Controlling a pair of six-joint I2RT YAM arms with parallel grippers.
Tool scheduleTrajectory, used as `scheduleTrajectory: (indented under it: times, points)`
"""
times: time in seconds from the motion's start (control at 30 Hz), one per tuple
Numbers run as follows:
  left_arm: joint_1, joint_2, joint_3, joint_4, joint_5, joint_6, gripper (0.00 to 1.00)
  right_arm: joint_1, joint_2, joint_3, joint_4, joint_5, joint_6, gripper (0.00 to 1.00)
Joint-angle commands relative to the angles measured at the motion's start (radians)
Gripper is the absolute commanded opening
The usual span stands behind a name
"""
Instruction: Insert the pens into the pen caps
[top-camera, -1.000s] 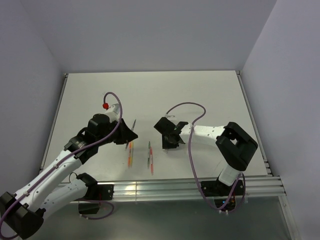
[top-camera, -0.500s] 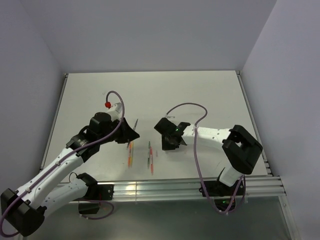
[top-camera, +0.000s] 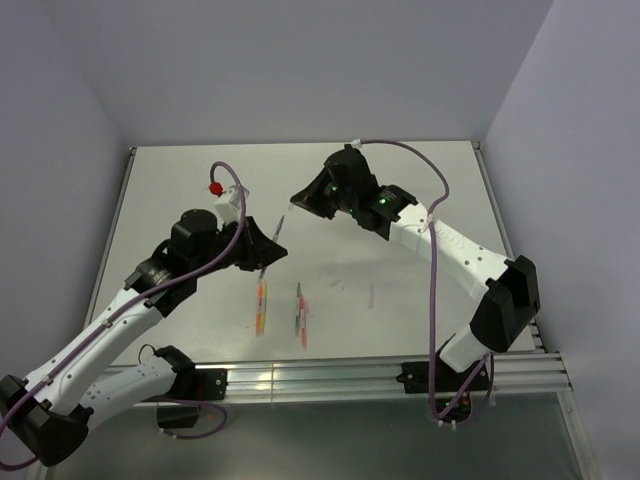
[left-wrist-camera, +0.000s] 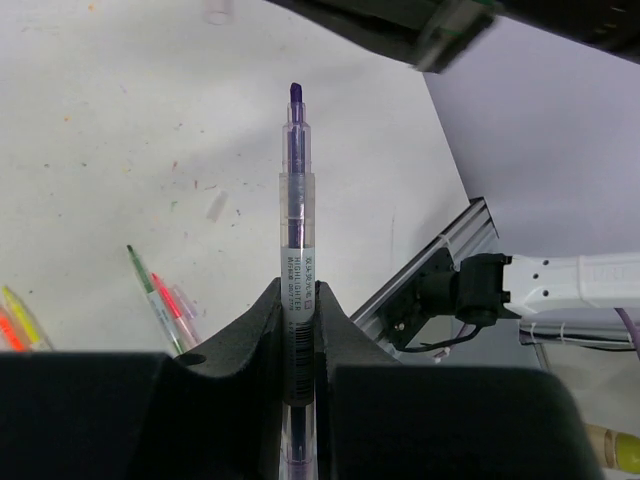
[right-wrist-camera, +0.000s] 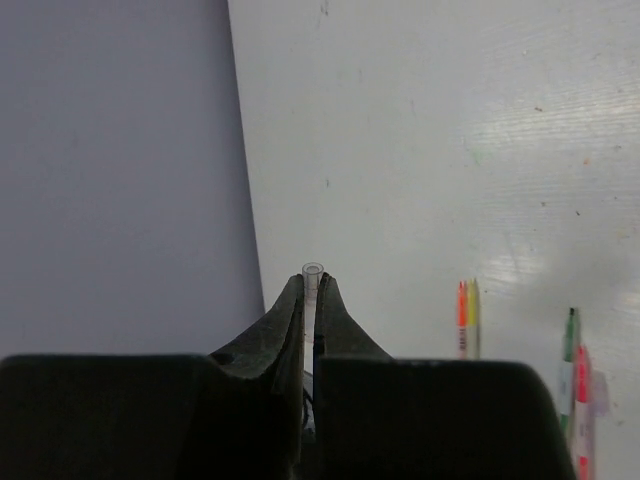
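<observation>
My left gripper (top-camera: 262, 258) (left-wrist-camera: 297, 292) is shut on a purple highlighter pen (left-wrist-camera: 297, 190), whose bare tip points up and away; the pen also shows in the top view (top-camera: 274, 234). My right gripper (top-camera: 297, 200) (right-wrist-camera: 311, 287) is shut on a small clear pen cap (right-wrist-camera: 313, 271), open end outward. It hangs above the table, just beyond the pen's tip, and shows at the top edge of the left wrist view (left-wrist-camera: 440, 28). An orange/yellow pair of pens (top-camera: 261, 305) (right-wrist-camera: 466, 318) and a green/pink pair (top-camera: 300, 314) (right-wrist-camera: 575, 368) lie on the table.
The white table (top-camera: 400, 180) has metal rails along its left, right and near edges (top-camera: 380, 372). Grey walls stand close on three sides. A small faint clear piece (left-wrist-camera: 217, 206) lies on the table beyond the held pen.
My right arm has lifted off the table near the lying pens and swung back and left with the cap. My left gripper has risen slightly with the purple pen.
</observation>
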Motion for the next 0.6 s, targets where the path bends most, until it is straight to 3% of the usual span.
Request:
scheduleTrajectory:
  times: [0.0, 0.57]
  points:
    - [-0.032, 0.008, 0.079, 0.005, -0.014, 0.052, 0.00, -0.032, 0.041, 0.005, 0.063, -0.066, 0.093, 0.00]
    - [-0.041, 0.019, 0.075, -0.003, -0.031, 0.044, 0.00, -0.026, -0.099, -0.011, 0.121, -0.043, 0.085, 0.00]
